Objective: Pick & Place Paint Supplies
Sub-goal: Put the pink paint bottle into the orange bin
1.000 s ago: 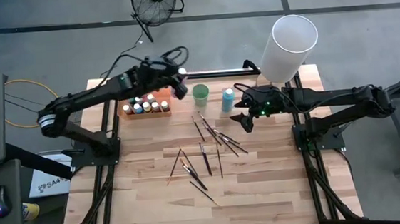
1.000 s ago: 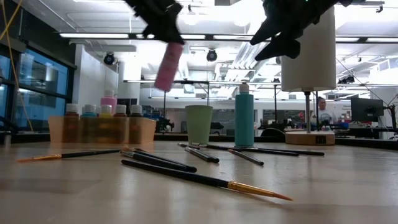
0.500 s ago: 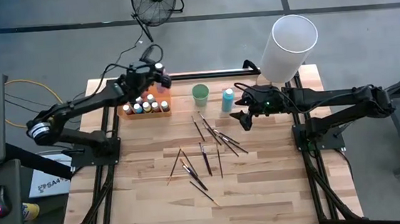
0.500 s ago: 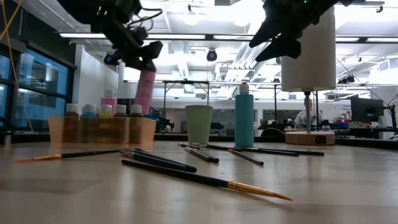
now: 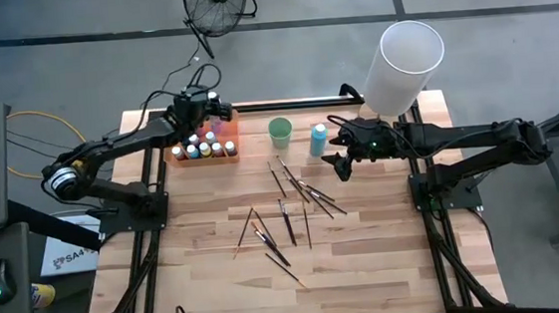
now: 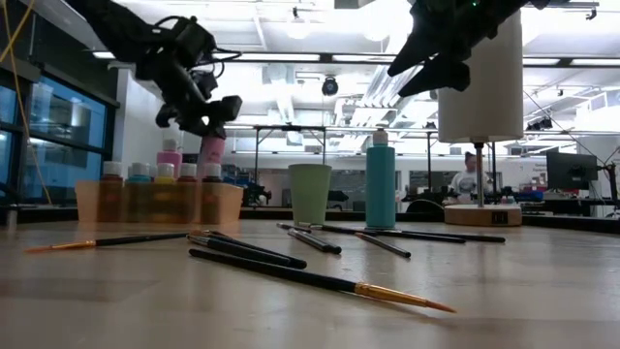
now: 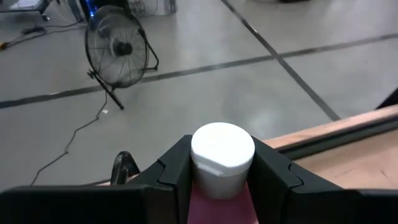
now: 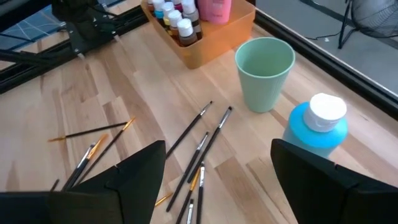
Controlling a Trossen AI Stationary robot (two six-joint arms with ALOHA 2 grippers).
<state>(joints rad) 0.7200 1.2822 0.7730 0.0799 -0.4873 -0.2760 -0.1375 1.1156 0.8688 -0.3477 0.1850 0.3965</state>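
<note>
High view: the table (image 5: 368, 269) has open wood along its near half and both side edges, while the far strip is crowded by the orange tray (image 5: 201, 143), the green cup (image 5: 280, 131) and the blue bottle (image 5: 318, 138). Brushes (image 5: 289, 211) lie scattered across the middle, leaving little clear wood between my two arms. A big white cylinder (image 5: 402, 67) stands at the far right corner, just behind my right arm. My left gripper (image 6: 208, 121) hangs over the tray's far right end, clamped on the pink bottle (image 6: 211, 150), whose white cap (image 7: 222, 152) sits between my fingers (image 7: 177, 171); whether its base touches the tray floor I cannot tell, since the tray wall and small bottles (image 5: 197, 149) hide it. A second pink bottle (image 6: 170, 157) stands behind them, partly covered. My right gripper (image 8: 217, 174) hovers with jaws spread wide and empty, near the blue bottle and above the far brushes; its fingertips are visible in the right wrist view.
</note>
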